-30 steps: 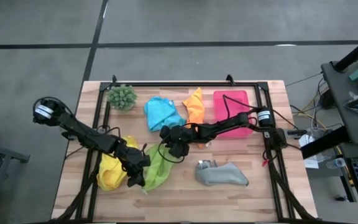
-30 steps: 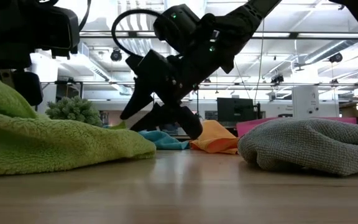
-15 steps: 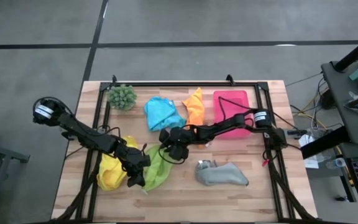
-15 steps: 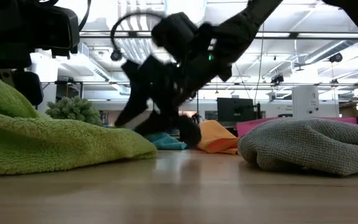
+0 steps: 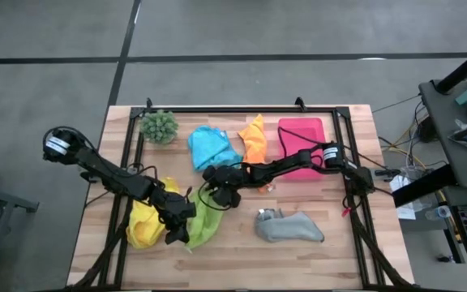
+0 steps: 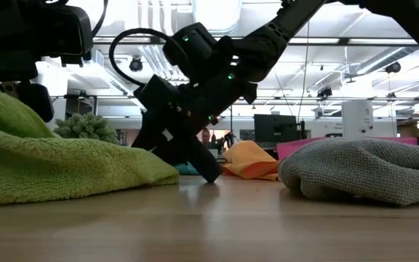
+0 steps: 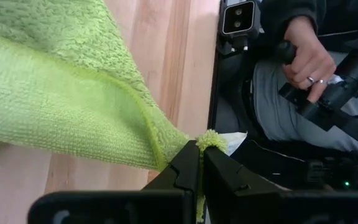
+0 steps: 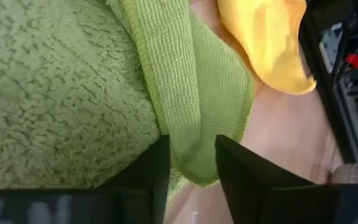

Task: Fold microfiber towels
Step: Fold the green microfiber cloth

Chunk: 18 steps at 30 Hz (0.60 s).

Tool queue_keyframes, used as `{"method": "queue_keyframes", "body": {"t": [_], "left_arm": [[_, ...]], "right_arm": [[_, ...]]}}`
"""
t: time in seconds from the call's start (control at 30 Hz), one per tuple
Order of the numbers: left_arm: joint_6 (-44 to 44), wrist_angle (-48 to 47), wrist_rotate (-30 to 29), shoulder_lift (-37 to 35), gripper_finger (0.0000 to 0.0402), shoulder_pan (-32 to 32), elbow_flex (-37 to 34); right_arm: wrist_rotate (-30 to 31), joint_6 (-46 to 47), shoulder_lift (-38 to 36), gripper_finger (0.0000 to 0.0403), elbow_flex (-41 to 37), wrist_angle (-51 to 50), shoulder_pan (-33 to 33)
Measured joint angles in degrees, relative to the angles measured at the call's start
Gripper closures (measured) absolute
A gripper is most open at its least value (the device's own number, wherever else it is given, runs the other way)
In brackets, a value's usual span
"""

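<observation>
Dropping the right claw (image 5: 217,197) down now — a second ago it hung clear above the wooden counter (image 5: 331,251), and now its fingertips are at the boards, right at the far edge of the crumpled lime green microfiber towel (image 5: 203,221). The fingers are narrowing as it comes down, and the right wrist view shows a hemmed fold of the green cloth lying between them; I judge I'm in the act of pinching it, though the grip isn't yet firm from what I see.

My left claw (image 5: 177,227) hasn't budged: clenched tight on a corner of the same lime green towel, a tuft poking out between its fingers (image 7: 188,168).

So I read this as getting two corners held, ready to spread and fold. The soft yellow towel (image 5: 143,223) sits bunched just beside the green one. The blue towel (image 5: 211,148) and orange towel (image 5: 254,139) lie farther back, the grey towel (image 5: 290,227) rumpled near the front — none looks folded yet.
</observation>
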Motion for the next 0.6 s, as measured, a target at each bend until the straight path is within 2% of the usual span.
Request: {"method": "queue_keyframes", "body": {"t": [0.1,0.17,0.3,0.43,0.6], "left_arm": [[-0.02,-0.02,0.00,0.00,0.0401,0.00,0.00],[-0.04,-0.02,0.00,0.00,0.0401,0.00,0.00],[-0.07,-0.02,-0.11,0.00,0.0401,0.00,0.00],[0.38,-0.07,-0.44,0.00,0.0401,0.00,0.00],[2.63,-0.04,-0.64,0.00,0.0401,0.00,0.00]], "right_arm": [[0.32,2.41,0.05,0.0370,0.93,-1.95,-0.23],[0.38,5.81,-0.08,0.0385,1.52,-2.25,-0.25],[0.42,14.78,-3.29,0.0393,2.24,-5.03,-0.20],[0.22,30.52,-7.26,0.0393,2.35,-8.01,-0.56],[-1.38,41.81,-8.43,0.0358,2.20,-12.07,-1.46]]}}
